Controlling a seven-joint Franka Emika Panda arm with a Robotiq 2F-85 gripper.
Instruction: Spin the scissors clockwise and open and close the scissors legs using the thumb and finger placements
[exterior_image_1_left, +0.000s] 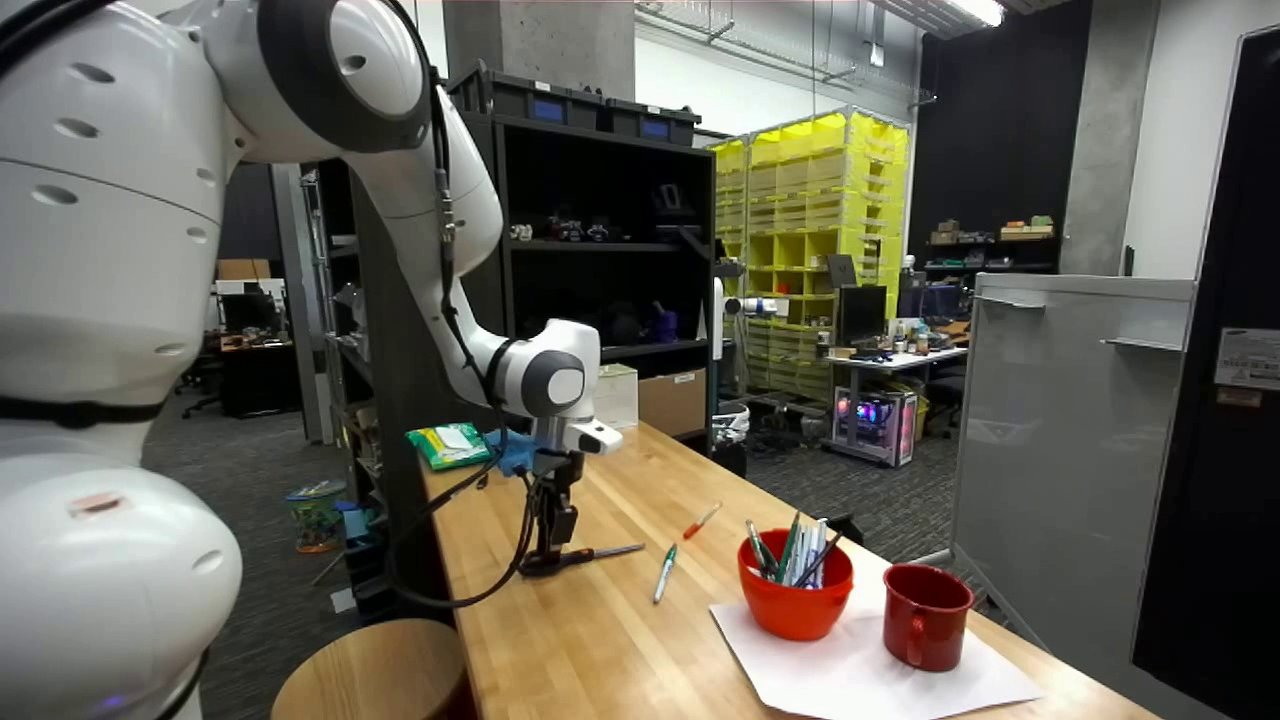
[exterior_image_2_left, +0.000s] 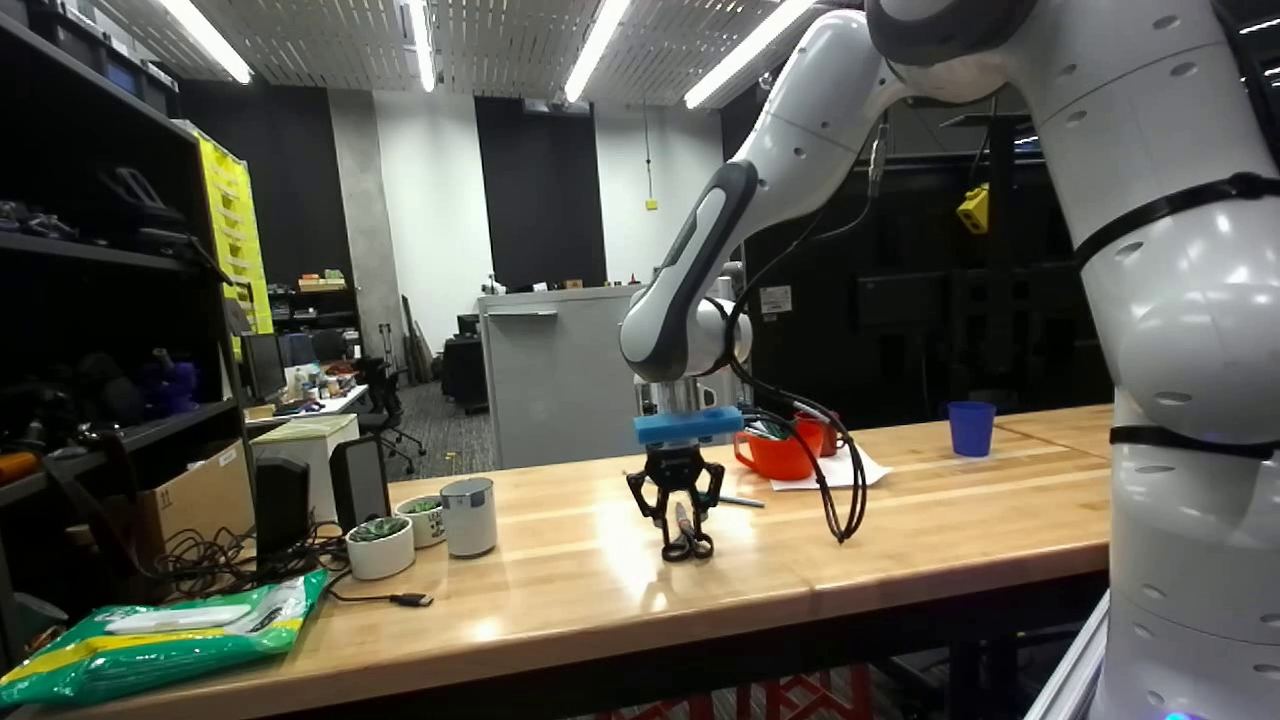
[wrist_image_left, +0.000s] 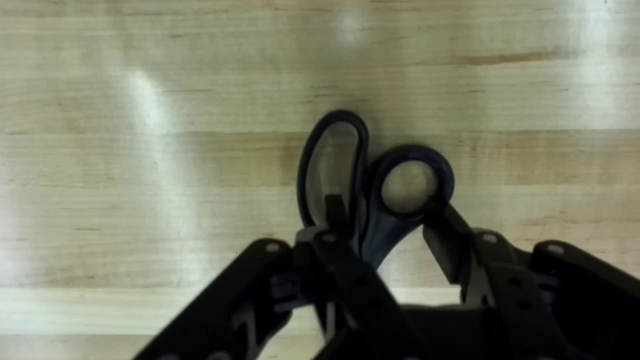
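Note:
The scissors (wrist_image_left: 382, 235) lie flat on the wooden table with dark handles, one long loop and one round loop. In the wrist view their blades are hidden under my gripper (wrist_image_left: 385, 202). In an exterior view the scissors (exterior_image_1_left: 610, 551) have their blades nearly together, pointing toward the pens. My gripper (exterior_image_2_left: 688, 546) points down at the handles, with its fingers apart. One fingertip shows over the opening of the long loop. The other is at the outer edge of the round loop. I cannot tell whether either fingertip touches the handles.
A red bowl of pens (exterior_image_1_left: 795, 608) and a red mug (exterior_image_1_left: 928, 625) stand on white paper (exterior_image_1_left: 770, 665). A green pen (exterior_image_1_left: 665, 573) and an orange pen (exterior_image_1_left: 702, 520) lie near the blades. A grey mug (exterior_image_2_left: 468, 520), a potted plant (exterior_image_2_left: 380, 550), a wipes pack (exterior_image_2_left: 170, 635) and a blue cup (exterior_image_2_left: 970, 430) stand farther off.

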